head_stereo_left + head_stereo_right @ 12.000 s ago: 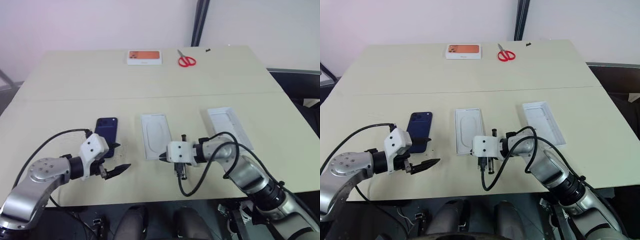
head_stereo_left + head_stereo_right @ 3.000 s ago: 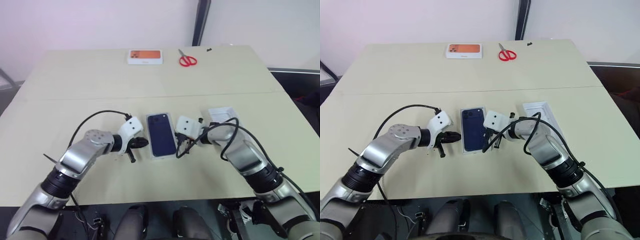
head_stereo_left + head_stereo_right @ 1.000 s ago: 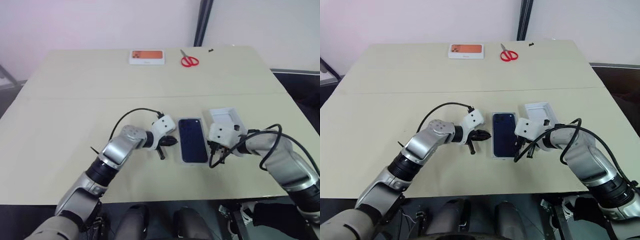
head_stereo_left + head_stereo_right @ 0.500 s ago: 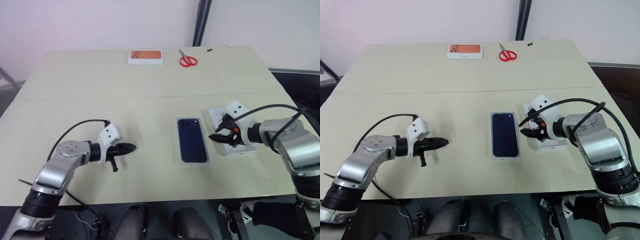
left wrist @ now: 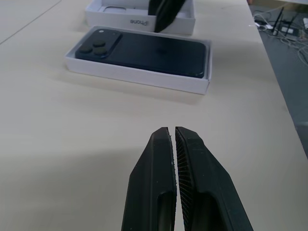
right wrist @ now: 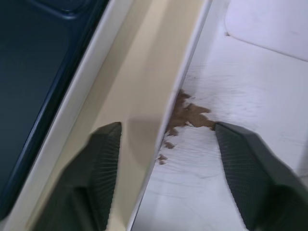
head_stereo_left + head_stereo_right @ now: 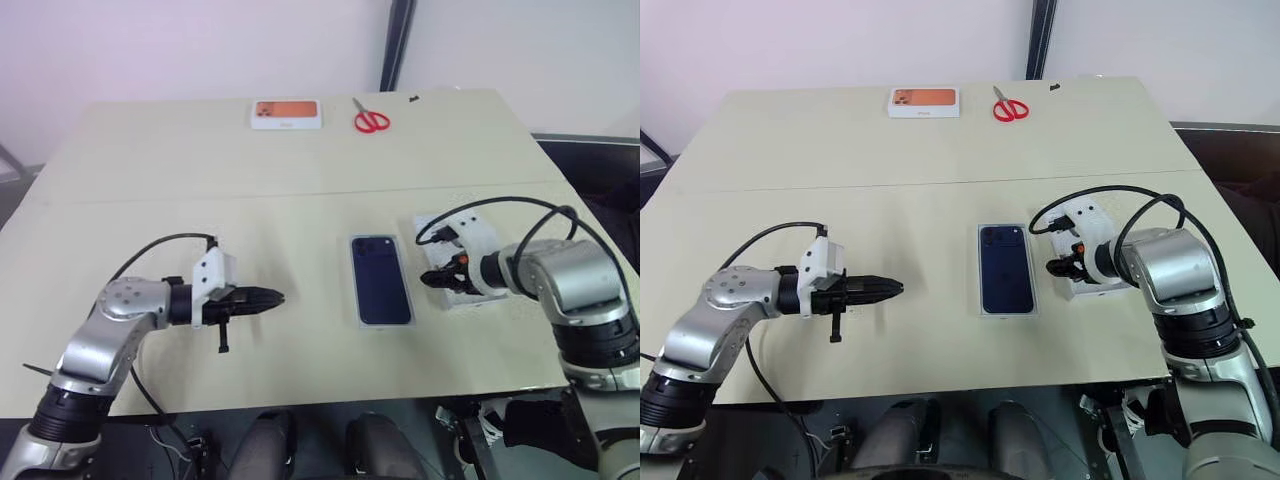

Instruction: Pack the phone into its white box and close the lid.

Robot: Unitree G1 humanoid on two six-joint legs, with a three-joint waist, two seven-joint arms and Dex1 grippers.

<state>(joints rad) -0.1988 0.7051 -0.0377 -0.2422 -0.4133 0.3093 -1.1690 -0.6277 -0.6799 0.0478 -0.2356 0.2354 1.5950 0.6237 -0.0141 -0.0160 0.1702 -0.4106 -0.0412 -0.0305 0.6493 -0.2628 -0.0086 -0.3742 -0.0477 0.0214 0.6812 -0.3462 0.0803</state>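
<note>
Now the dark blue phone (image 7: 380,278) lies in the shallow white box (image 5: 139,77). The left gripper (image 5: 172,139) is squeezed shut and empty; the right gripper (image 6: 163,139) straddles the white lid's (image 6: 250,72) wall, fingers apart.

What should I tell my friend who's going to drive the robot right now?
Left gripper: shut, holding nothing, hovering over the table to the left of the white box.
Right gripper: open, its fingers straddling the lid's left wall, one inside and one outside; not yet closed on it.
The phone lies back up in the white box, mid-table.
The lid sits inside up just right of the box.
Done: phone packed.
Left: grip the lid, flip it over, set it on the box and press it closed.
</note>
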